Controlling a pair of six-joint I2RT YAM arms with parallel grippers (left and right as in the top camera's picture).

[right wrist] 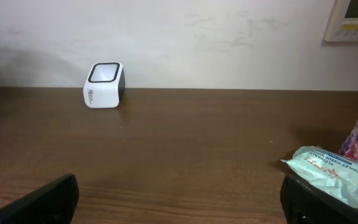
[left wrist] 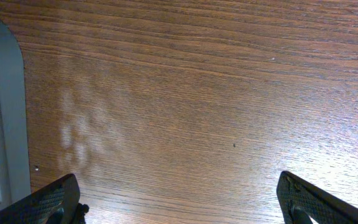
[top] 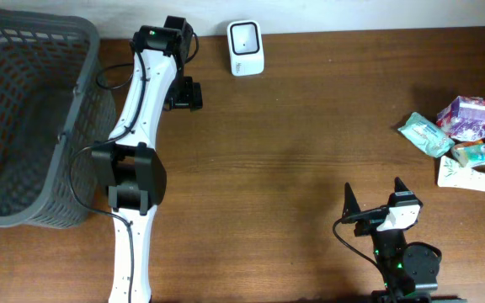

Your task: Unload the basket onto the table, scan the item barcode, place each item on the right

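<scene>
**Jaws wide, items untouched**

Nearest the lens, the left gripper (left wrist: 179, 208) is seen spread wide over the bare table (left wrist: 197, 93), with nothing between its fingers. A grey basket (top: 15, 126) is set at 9 o'clock in the overhead view. At 5 o'clock the right gripper (top: 373, 192) is likewise held apart and empty. Packaged items (top: 470, 126) are piled at 3 o'clock, well apart from both grippers. The white scanner (top: 246, 48) is placed at 12 o'clock.
</scene>
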